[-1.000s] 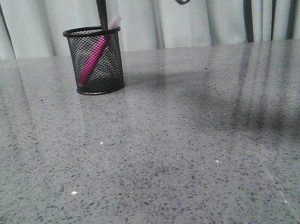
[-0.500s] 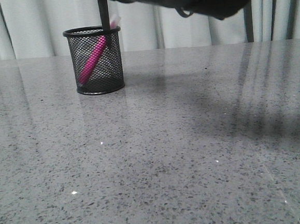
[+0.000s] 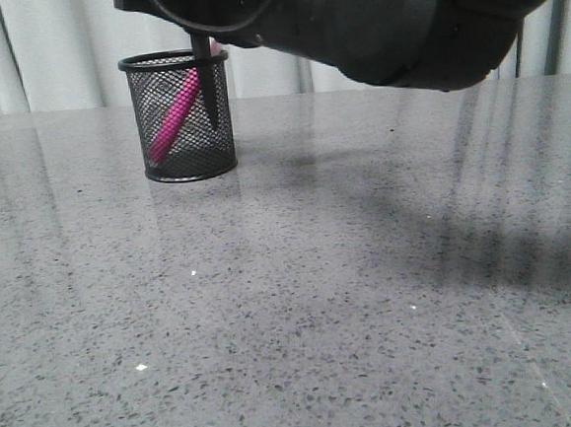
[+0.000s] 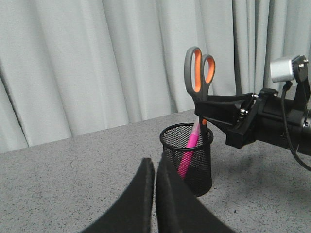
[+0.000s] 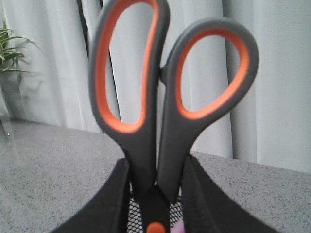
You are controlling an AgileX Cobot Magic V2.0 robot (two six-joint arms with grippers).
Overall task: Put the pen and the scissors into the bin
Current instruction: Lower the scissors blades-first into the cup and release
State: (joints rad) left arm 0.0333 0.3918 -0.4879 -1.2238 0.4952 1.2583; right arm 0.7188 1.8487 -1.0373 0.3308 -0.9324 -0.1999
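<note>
Halfway done: the pen is already leaned inside the bin. The scissors are clamped upright by the right gripper, blades dipped past the rim, not released yet. The left gripper is closed on nothing.

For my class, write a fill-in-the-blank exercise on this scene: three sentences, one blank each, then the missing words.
1. The slim magenta-pink pen leans inside the round black wire-mesh ____.
2. The long dark grey scissors with orange-lined handles are held by the ____ gripper, blades pointing down.
3. The left gripper holds nothing and its fingers are ____.

Missing words: bin; right; shut
</note>
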